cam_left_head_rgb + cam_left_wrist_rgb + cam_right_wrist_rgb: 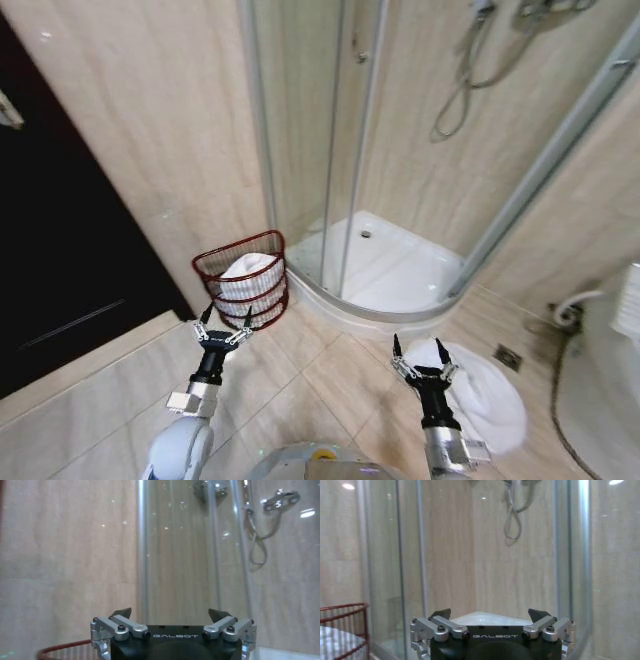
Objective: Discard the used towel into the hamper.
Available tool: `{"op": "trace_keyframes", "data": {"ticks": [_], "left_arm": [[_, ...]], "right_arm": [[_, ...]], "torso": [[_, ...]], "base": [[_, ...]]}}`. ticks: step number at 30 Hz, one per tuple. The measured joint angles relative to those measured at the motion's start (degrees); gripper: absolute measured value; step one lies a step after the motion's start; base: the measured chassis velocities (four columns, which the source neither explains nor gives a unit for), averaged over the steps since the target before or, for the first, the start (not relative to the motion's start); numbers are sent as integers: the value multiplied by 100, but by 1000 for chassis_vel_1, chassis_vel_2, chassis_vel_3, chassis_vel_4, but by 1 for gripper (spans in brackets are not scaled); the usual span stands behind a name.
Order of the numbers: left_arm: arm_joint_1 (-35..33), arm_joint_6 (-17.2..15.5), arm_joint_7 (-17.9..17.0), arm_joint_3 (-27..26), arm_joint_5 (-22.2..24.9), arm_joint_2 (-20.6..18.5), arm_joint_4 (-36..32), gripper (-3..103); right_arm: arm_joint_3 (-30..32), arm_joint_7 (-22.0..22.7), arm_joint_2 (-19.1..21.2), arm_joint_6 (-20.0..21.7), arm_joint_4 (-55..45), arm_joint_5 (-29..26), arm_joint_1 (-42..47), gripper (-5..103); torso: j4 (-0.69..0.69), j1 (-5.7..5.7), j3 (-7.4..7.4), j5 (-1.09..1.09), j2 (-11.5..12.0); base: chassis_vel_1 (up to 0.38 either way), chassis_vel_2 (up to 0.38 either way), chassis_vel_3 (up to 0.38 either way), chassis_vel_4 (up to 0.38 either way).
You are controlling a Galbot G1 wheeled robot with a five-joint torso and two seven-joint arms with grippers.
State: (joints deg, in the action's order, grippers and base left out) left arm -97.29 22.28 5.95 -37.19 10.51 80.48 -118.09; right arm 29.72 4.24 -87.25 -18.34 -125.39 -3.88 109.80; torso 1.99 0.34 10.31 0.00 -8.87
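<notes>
A small dark red-brown wire hamper (241, 277), half-round with horizontal rings and vertical bars, is seen in the head view standing on the beige tiled floor (300, 370) against the tiled wall, just beside the curved glass shower enclosure (330, 150). White cloth (248, 268) is seen lying inside it, and part of its red rim (65, 648) is caught in the left wrist view.

A crumpled white towel (485, 395) is spread on the floor to the robot's right, near the raised white shower tray (385, 265) and well apart from the hamper. A small floor drain (508, 357) is set just beyond it.

The left gripper (223, 324) is held above the floor just in front of the hamper, its black fingers spread apart with nothing between them. The right gripper (422, 360) is held over the near edge of the white towel, its fingers likewise parted and empty; whether it touches the cloth cannot be told. In the right wrist view the hamper's rim (345, 609) and the glass panels are seen beyond the parted fingers (440, 614).

A silver shower hose (460, 85) is hung on the wall inside the enclosure.
</notes>
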Motion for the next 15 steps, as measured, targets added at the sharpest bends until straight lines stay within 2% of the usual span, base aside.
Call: {"op": "trace_keyframes", "data": {"ticks": [15], "left_arm": [[17, 26, -7, 28, 3, 20, 21, 100]], "right_arm": [[27, 55, -17, -117, 71, -21, 93, 100]], "torso": [[0, -28, -114, 0, 144]], "base": [[-101, -104, -104, -104]]}}
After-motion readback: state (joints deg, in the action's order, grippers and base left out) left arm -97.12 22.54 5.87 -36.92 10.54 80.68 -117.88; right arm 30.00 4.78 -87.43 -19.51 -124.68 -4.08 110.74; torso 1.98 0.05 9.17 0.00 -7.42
